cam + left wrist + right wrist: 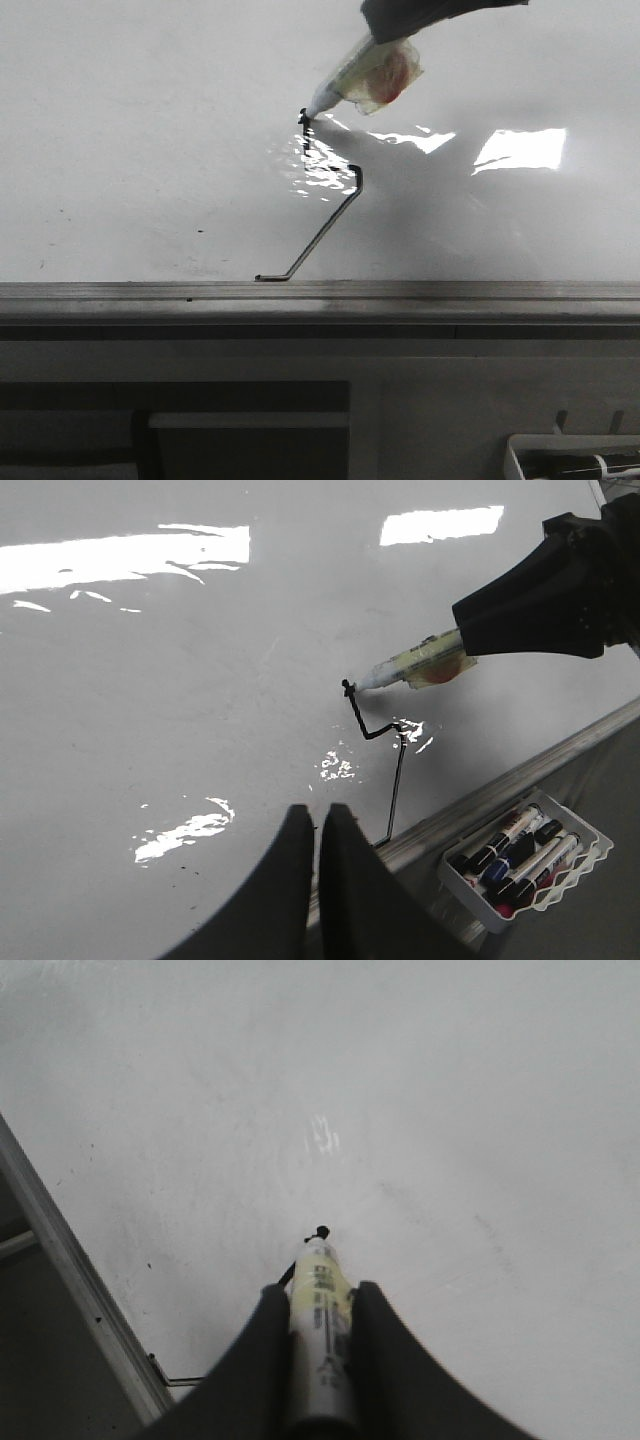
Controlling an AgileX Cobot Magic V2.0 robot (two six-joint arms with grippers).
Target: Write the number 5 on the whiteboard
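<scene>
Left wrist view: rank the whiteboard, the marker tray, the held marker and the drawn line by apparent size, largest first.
1. whiteboard, fills most of the view.
2. marker tray.
3. and 4. unsure: the drawn line and the marker in the right gripper look similar, and the gripper hides part of the marker.

Dim, greyish frames; bright glare patches on whiteboard (150, 120); soft shadows.

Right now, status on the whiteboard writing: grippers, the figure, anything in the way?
Right gripper shut on marker, tip at top of the number 5. Left gripper shut, empty, above whiteboard. Nothing in the way.
</scene>
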